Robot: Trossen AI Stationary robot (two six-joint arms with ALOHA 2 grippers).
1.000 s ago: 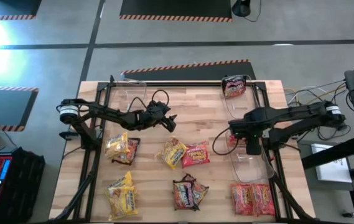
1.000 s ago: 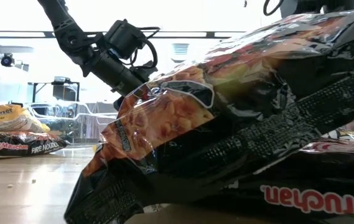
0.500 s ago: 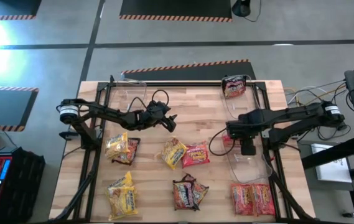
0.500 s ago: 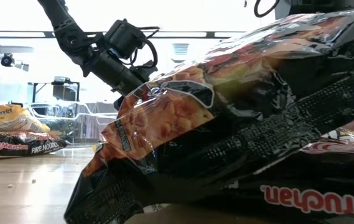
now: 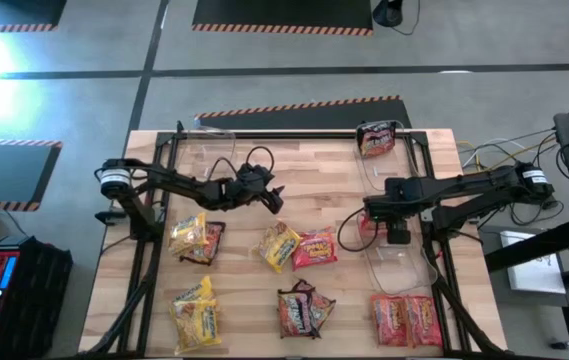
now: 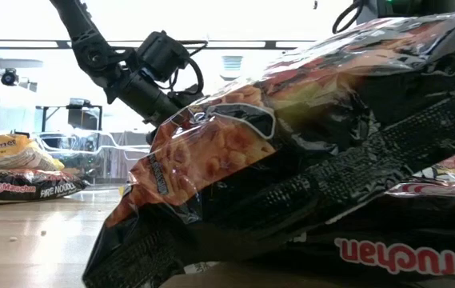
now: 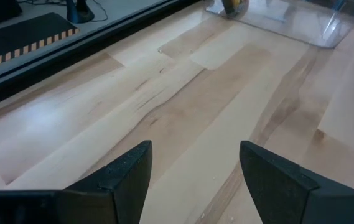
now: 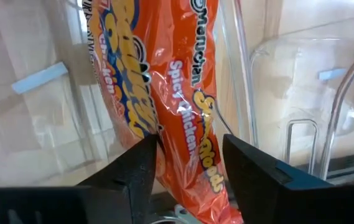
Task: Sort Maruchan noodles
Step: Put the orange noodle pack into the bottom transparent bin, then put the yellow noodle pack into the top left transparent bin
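Note:
Maruchan noodle packets lie on the wooden table: yellow ones (image 5: 196, 240) (image 5: 196, 312) at the left, a yellow and a red one (image 5: 299, 247) in the middle, a dark one (image 5: 304, 310) near the front, red ones (image 5: 404, 320) at the front right. My right gripper (image 5: 396, 238) points down over a clear bin (image 5: 404, 262) at the right, opening around a red-orange packet (image 8: 183, 112). My left gripper (image 7: 195, 180) hovers open over bare wood left of centre (image 5: 274, 197). My right gripper has the red-orange packet between its two fingers (image 8: 140, 171), which meet its two flat faces (image 8: 164, 155) from above. The packet hangs below the fingers into the clear bin, slanting toward the bin's left wall (image 5: 366, 226).
One packet (image 5: 376, 140) lies in a clear bin at the far right. Another clear bin (image 5: 209, 140) stands at the far left. In the low view the dark packet (image 6: 307, 160) fills the foreground. Black frame rails (image 5: 154, 250) run along both table sides.
My right gripper has shifted a little toward the table's left edge over the clear bin, its wrist tipping, with the red-orange packet still under it. My left arm has kept still.

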